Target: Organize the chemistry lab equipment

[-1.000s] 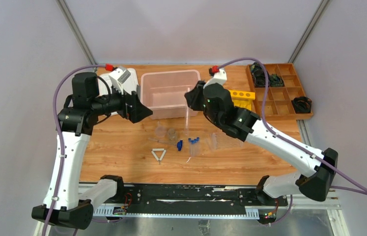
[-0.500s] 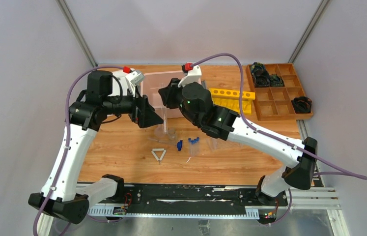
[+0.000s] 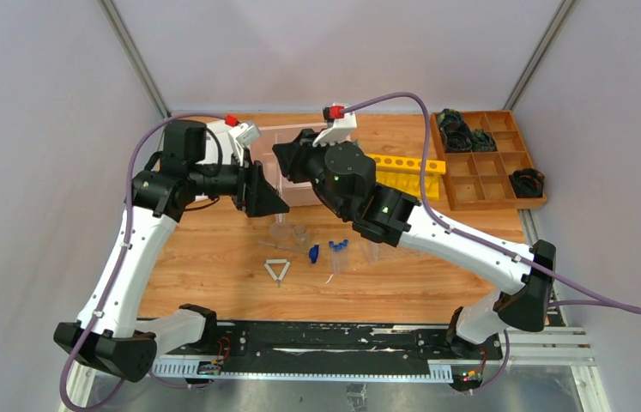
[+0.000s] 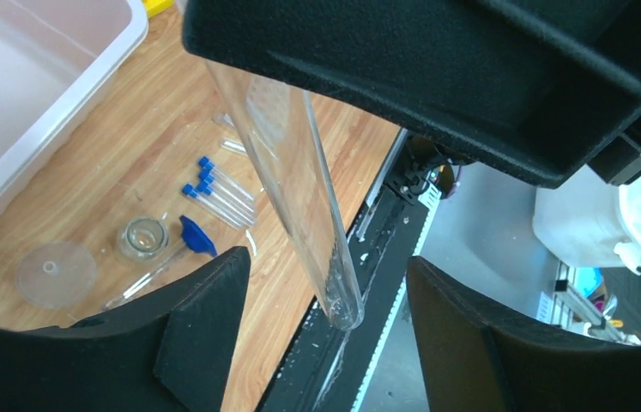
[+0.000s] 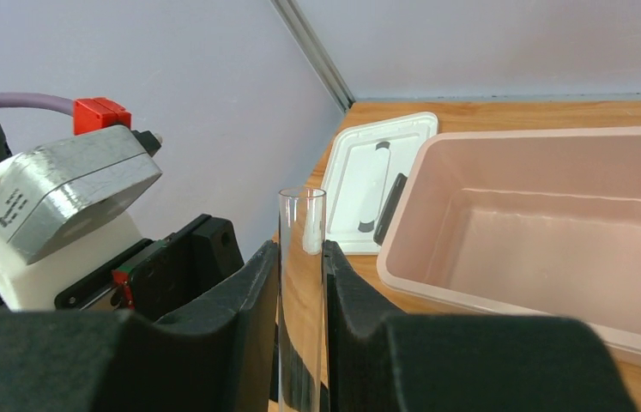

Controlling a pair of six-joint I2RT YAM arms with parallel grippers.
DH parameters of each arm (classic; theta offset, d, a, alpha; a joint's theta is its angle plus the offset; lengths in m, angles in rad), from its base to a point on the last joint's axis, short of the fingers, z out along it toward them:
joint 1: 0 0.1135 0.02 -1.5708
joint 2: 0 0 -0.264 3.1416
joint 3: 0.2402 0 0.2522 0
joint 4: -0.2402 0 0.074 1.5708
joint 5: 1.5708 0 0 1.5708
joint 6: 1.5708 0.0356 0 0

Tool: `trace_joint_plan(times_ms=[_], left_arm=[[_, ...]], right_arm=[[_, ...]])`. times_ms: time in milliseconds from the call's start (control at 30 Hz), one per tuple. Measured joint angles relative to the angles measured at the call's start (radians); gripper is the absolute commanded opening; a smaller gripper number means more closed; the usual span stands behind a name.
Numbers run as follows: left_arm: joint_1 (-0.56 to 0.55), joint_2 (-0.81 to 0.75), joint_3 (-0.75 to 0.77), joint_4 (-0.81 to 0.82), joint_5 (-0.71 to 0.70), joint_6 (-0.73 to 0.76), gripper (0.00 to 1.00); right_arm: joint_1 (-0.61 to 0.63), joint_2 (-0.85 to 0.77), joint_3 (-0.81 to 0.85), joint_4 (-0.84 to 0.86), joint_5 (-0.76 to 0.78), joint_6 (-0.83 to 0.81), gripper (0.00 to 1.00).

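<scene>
A long clear glass tube (image 5: 301, 215) stands upright, and my right gripper (image 5: 301, 254) is shut on it above the table's left middle (image 3: 287, 165). The tube's rounded lower end (image 4: 334, 292) hangs between the fingers of my left gripper (image 4: 325, 275), which is open with a gap on both sides. On the wood below lie tubes with blue caps (image 4: 218, 189), a small glass beaker (image 4: 142, 239), a clear round piece (image 4: 51, 273) and a blue funnel (image 4: 198, 237). A white triangle frame (image 3: 278, 269) and a clear tube tray (image 3: 390, 249) show in the top view.
A pink plastic bin (image 5: 557, 232) stands at the back with its white lid (image 5: 377, 172) to its left. A yellow rack (image 3: 402, 167) lies behind the right arm. A wooden compartment box (image 3: 488, 159) sits at the back right.
The right gripper carried the tube leftward to the left gripper. The left arm swung right to meet it, and its jaws have narrowed a little around the tube's end.
</scene>
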Motion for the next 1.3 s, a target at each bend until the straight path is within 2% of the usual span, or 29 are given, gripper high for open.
trace_joint_plan(times_ms=[67, 200, 233, 267, 333, 400, 467, 567, 733, 900, 1067, 1133, 1167, 1200, 1233, 1267, 1300], left_arm=[[-0.003, 0.000, -0.008, 0.027, 0.010, -0.024, 0.51], [-0.004, -0.001, -0.026, 0.077, 0.023, -0.061, 0.18], [-0.005, -0.003, -0.032, 0.089, 0.020, -0.066, 0.12], [-0.004, -0.006, -0.039, 0.095, 0.008, -0.076, 0.07], [0.000, -0.012, -0.053, 0.112, 0.001, -0.083, 0.02], [-0.003, -0.023, -0.059, 0.122, -0.004, -0.082, 0.01], [-0.005, -0.042, -0.067, 0.129, -0.014, -0.068, 0.01], [-0.006, -0.081, -0.078, 0.132, -0.031, -0.031, 0.01], [-0.008, -0.130, -0.107, 0.140, -0.043, 0.057, 0.01], [-0.008, -0.158, -0.125, 0.140, -0.048, 0.115, 0.00], [-0.008, -0.158, -0.138, 0.140, -0.056, 0.136, 0.00], [-0.008, -0.158, -0.144, 0.139, -0.060, 0.139, 0.00], [-0.008, -0.158, -0.148, 0.139, -0.062, 0.140, 0.00], [-0.008, -0.157, -0.152, 0.138, -0.069, 0.142, 0.02], [-0.008, -0.155, -0.156, 0.138, -0.073, 0.143, 0.08], [-0.008, -0.154, -0.159, 0.138, -0.071, 0.143, 0.28], [-0.008, -0.154, -0.162, 0.147, -0.075, 0.139, 0.95]], right_arm=[[0.000, -0.002, -0.002, 0.011, 0.006, 0.002, 0.00], [0.003, -0.011, -0.018, 0.031, 0.027, 0.003, 0.00], [0.005, -0.014, -0.022, 0.034, 0.034, 0.002, 0.04], [0.006, -0.020, -0.026, 0.035, 0.037, 0.002, 0.14], [0.009, -0.034, -0.033, 0.030, 0.042, -0.001, 0.36], [0.009, -0.044, -0.036, 0.019, 0.036, 0.002, 0.54], [0.001, -0.051, -0.033, -0.018, 0.011, 0.015, 0.63], [-0.049, -0.054, 0.014, -0.165, -0.125, 0.053, 0.67], [-0.117, -0.053, 0.112, -0.351, -0.349, 0.078, 0.68], [-0.127, -0.028, 0.192, -0.461, -0.488, 0.076, 0.61], [-0.127, 0.030, 0.240, -0.516, -0.547, 0.074, 0.46], [-0.127, 0.049, 0.243, -0.530, -0.560, 0.076, 0.33], [-0.129, 0.057, 0.245, -0.532, -0.567, 0.073, 0.23], [-0.130, 0.061, 0.245, -0.531, -0.574, 0.076, 0.16], [-0.131, 0.063, 0.245, -0.532, -0.584, 0.079, 0.11], [-0.135, 0.063, 0.245, -0.537, -0.586, 0.076, 0.05], [-0.150, 0.061, 0.240, -0.541, -0.607, 0.077, 0.00]])
